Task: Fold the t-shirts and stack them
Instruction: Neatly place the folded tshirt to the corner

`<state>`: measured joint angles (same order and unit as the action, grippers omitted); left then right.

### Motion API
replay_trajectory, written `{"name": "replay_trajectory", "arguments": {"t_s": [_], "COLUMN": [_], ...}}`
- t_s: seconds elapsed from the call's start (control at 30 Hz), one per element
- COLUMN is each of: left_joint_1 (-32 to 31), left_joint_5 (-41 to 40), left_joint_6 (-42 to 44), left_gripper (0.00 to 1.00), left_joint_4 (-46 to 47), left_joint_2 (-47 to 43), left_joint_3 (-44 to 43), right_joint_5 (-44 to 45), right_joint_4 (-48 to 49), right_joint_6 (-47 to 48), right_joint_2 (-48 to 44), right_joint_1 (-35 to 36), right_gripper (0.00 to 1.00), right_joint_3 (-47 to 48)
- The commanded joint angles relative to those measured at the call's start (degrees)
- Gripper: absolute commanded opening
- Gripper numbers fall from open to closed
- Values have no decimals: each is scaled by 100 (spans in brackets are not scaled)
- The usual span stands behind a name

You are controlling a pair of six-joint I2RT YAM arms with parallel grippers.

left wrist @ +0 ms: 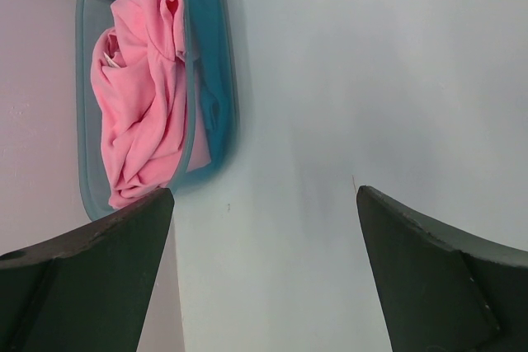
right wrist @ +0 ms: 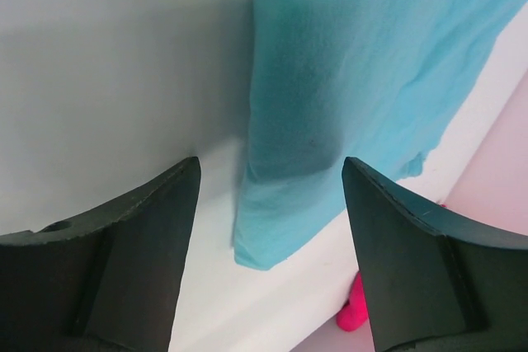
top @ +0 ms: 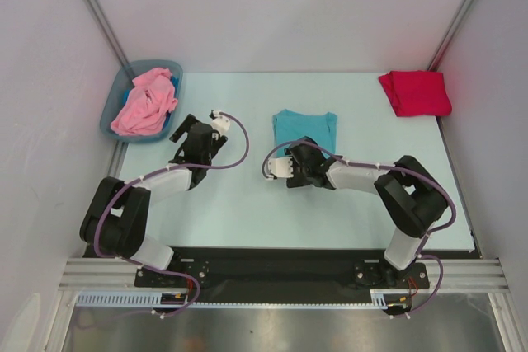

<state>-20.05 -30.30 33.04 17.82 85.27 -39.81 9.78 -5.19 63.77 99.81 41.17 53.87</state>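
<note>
While the teal t-shirt (top: 305, 129) is laid flat at the middle of the tabletop (top: 247, 212), the right gripper (right wrist: 271, 166) is held low over its near left edge. The jaws are seen standing apart, with the cloth's hem lying between them, and nothing is gripped yet. The step in hand is judged to be a pinch on that edge for the next fold. To do it well, the jaws should be brought down square to the hem so that every layer there is caught and not only the top one. The edge should then be lifted just clear and carried straight across, so that the fold is kept even and the shirt is not dragged.

Over on the other side, the left gripper (left wrist: 264, 195) is held above bare tabletop just beside the bin (top: 157, 63), its jaws spread wide and empty.

In the bin the pink t-shirt (top: 144, 103) is seen crumpled and unfolded, filling most of it. A strip of blue is glimpsed beside it, though cloth or bin wall cannot be told. The red t-shirt (top: 415, 92) is seen folded at the far right corner, well apart from the other two.
</note>
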Motion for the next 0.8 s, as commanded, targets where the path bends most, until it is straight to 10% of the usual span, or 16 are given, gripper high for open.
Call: {"name": "replay_trajectory", "arguments": {"t_s": [0.0, 0.77], "left_joint_1": [37, 45], "left_joint_5": [-37, -11], "left_joint_6": [1, 54], "left_gripper": [100, 99], "left_joint_4": [186, 248], "left_joint_2": [-125, -160], "left_joint_3": [18, 79], "right_joint_5": [129, 208], "right_joint_4": [273, 308], "right_joint_6": [136, 338], "right_joint_2": [91, 935], "right_joint_1": [154, -337], "right_gripper": [76, 55], "right_joint_3": [-271, 98]}}
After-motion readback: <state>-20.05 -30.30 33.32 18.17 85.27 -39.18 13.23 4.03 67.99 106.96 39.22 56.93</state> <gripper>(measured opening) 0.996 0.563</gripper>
